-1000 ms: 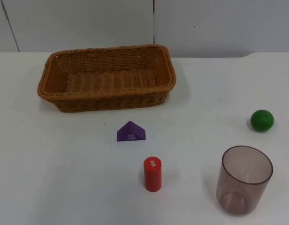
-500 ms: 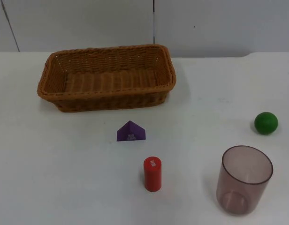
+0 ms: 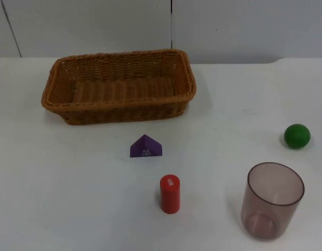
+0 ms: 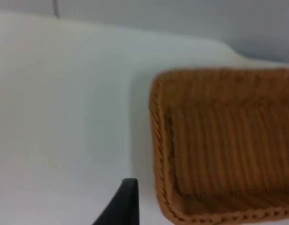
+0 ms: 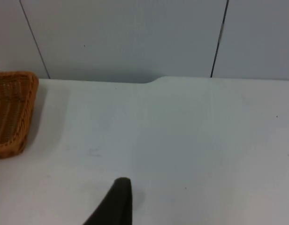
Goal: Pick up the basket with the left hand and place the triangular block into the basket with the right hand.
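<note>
Green ball (image 3: 297,136) rolled right; basket (image 3: 119,86) untouched.

No text can be read anywhere. The purple triangular wooden block (image 3: 146,147), lying on the white surface (image 3: 72,183) just near of the woven basket, carries small white marks on its near face, too small to make out. The red wooden cylinder (image 3: 170,194), standing upright nearer than the block and slightly right of it, has a small white label on its top end, likewise illegible.
</note>
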Controlling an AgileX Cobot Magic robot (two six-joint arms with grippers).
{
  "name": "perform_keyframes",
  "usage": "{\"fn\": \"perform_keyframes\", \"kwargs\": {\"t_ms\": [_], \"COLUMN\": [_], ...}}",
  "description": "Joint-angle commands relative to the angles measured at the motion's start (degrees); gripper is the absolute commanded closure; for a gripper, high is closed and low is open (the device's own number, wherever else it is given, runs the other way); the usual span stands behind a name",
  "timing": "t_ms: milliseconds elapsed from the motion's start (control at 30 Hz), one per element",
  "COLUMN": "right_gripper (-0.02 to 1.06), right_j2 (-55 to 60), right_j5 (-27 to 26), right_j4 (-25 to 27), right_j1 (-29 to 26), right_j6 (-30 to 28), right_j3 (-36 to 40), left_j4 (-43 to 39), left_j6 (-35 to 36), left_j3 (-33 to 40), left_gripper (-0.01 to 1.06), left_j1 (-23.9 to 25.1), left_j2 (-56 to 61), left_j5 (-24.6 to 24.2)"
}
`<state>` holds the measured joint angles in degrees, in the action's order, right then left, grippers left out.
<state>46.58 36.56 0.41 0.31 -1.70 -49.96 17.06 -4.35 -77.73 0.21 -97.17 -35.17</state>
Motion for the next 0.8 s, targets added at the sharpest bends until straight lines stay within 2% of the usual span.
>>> {"fn": "perform_keyframes", "kwargs": {"t_ms": [0, 100, 167, 233, 300, 533, 700, 767], "right_gripper": [0.0, 0.0, 0.0, 0.0, 0.0, 0.0, 0.0, 0.0], "right_j2": [-0.18, -0.18, -0.18, -0.18, -0.18, -0.18, -0.18, -0.18], "right_j5": [-0.71, -0.71, -0.71, -0.56, -0.06, 1.18, 0.13, 0.09], "right_j4": [-0.41, -0.41, -0.41, -0.41, -0.41, -0.41, -0.41, -0.41], "right_j1": [0.2, 0.2, 0.2, 0.2, 0.2, 0.2, 0.2, 0.2], "right_j6": [-0.66, -0.66, -0.66, -0.66, -0.79, -2.15, -2.56, -3.05], "right_j3": [-0.31, -0.31, -0.31, -0.31, -0.31, -0.31, -0.31, -0.31], "left_j4": [8.13, 9.32, 8.81, 8.81, 8.97, 8.54, 4.85, 3.95], "left_j6": [-6.63, -7.18, -7.18, -7.18, -7.07, -6.29, -5.9, -5.49], "left_j3": [-0.87, -0.87, -0.87, -0.87, -0.87, -0.87, -0.87, -0.87], "left_gripper": [0.0, 0.0, 0.0, 0.0, 0.0, 0.0, 0.0, 0.0], "left_j1": [-1.1, -2.75, -4.95, -5.23, -5.85, -5.42, -5.42, -5.22], "left_j2": [-4.36, -6.87, -9.08, -9.58, -11.33, -17.13, -20.15, -20.77], "left_j5": [-1.55, -1.23, 1.77, 2.62, 6.13, 14.44, 21.01, 22.23]}}
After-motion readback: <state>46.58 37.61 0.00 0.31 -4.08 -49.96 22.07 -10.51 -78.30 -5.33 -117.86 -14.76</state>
